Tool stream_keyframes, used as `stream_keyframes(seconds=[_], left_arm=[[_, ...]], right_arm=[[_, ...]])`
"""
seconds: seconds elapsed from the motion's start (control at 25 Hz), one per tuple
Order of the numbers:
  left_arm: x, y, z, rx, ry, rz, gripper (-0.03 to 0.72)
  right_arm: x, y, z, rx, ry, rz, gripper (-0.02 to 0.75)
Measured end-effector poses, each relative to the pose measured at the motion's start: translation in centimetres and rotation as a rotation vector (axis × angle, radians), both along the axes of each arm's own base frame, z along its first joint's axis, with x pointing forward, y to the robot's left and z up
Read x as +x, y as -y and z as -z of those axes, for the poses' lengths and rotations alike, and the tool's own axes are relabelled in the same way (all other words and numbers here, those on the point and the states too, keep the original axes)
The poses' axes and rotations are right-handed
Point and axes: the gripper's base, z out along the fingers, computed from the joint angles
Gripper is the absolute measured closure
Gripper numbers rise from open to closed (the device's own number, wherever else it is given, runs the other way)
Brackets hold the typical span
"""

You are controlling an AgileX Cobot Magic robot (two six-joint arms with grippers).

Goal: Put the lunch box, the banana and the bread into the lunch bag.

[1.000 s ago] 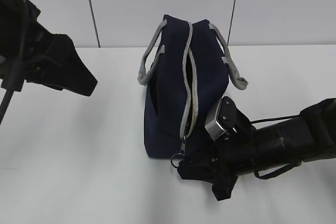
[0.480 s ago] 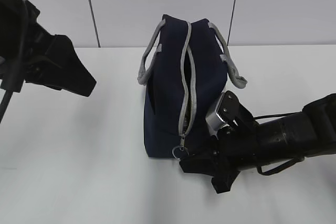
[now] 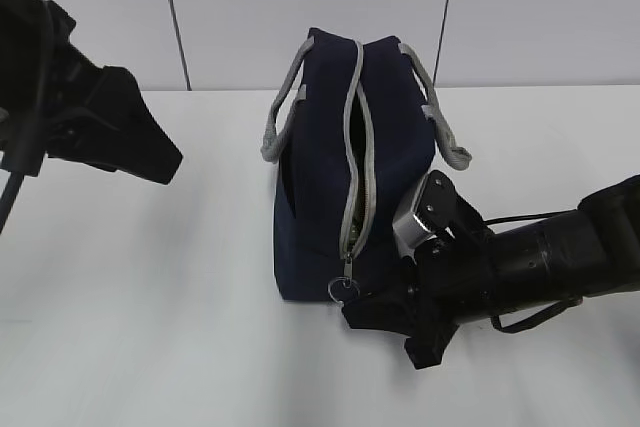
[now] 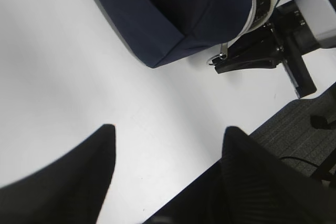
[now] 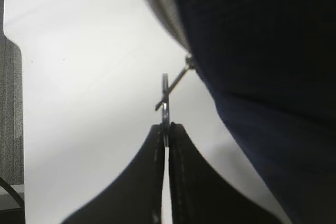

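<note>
The fingers [image 5: 181,182] of the right gripper [image 3: 362,314] are pressed together on the thin metal pull ring [image 5: 165,103] of the zipper, the ring's lower edge caught between the tips. The ring stands edge-on just beyond the fingertips, linked by a short tab to the slider at the bottom end of the grey zipper [image 3: 355,162].

The white table [image 3: 150,277] carries the lunch bag [image 3: 320,207], a boxy navy bag standing upright near the middle with its grey handles [image 3: 275,117] drooping to either side. The zipper runs from the top of the bag down its near face and gapes a little along that length. The right arm lies low across the table from the right, its gripper just beside the bag's lower near corner.

The left gripper [image 4: 168,166] hangs above the table, well apart from the bag, its fingers spread wide with nothing between them.
</note>
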Motion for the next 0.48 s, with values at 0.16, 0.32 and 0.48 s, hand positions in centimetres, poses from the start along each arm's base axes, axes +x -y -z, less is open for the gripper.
stream_keyframes(seconds=[0.16,0.32,0.48], left_arm=[[0.00,0.00,0.00,0.001,0.000,0.000,0.244],[0.00,0.00,0.00,0.001,0.000,0.000,0.244],[0.00,0.00,0.00,0.001,0.000,0.000,0.244]], right_arm=[[-0.17,0.04,0.13,-0.008,-0.035,0.000,0.738],[-0.26,0.15,0.24,-0.022,-0.077,0.018,0.738],[-0.44,0.31,-0.25,-0.042,-0.111,0.034,0.738]])
